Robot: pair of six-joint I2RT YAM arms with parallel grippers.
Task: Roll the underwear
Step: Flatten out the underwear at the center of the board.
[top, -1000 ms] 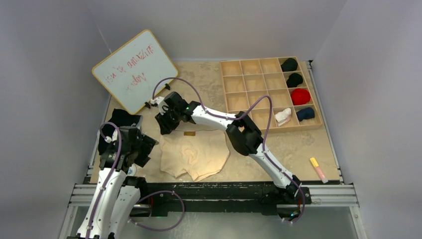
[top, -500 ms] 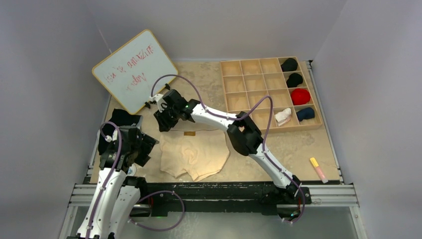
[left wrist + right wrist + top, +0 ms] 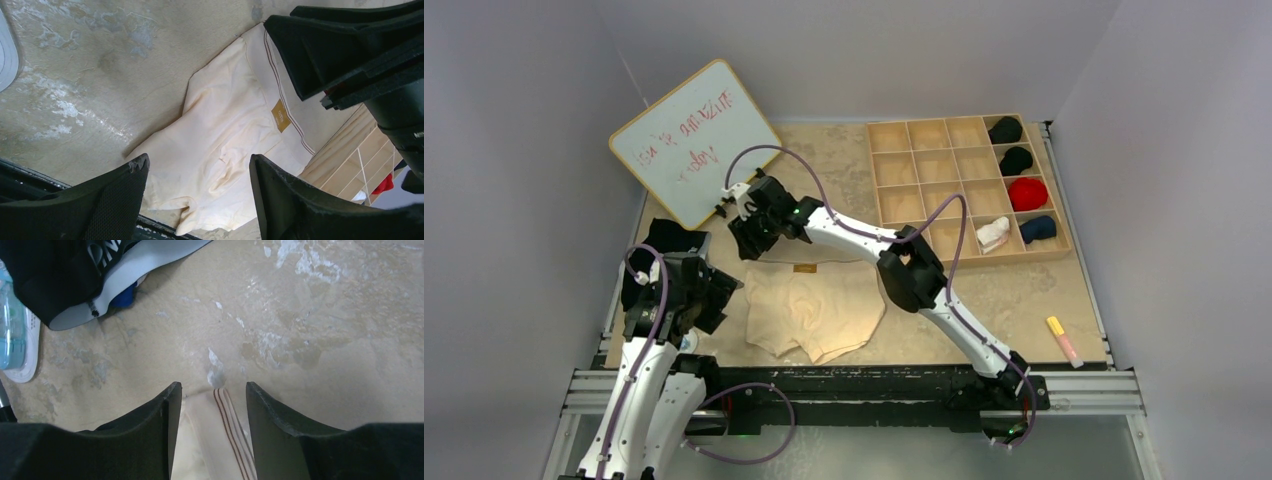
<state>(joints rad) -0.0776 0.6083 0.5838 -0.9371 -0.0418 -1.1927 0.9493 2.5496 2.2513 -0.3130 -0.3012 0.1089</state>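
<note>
The cream underwear lies spread flat on the table, waistband with a tan label toward the back. My right gripper hovers over the waistband's left corner. In the right wrist view that gripper is open, and the striped waistband end shows between its fingers untouched. My left gripper waits just left of the garment. From the left wrist it stands wide open, looking across the underwear, holding nothing.
A whiteboard leans at the back left. A wooden compartment tray at the back right holds several rolled garments. Dark clothes lie by the left edge. A pink and yellow marker lies at the front right.
My right gripper has drawn a little back and to the left from the waistband corner and its jaws have spread wider. The underwear and left arm have stayed put.
</note>
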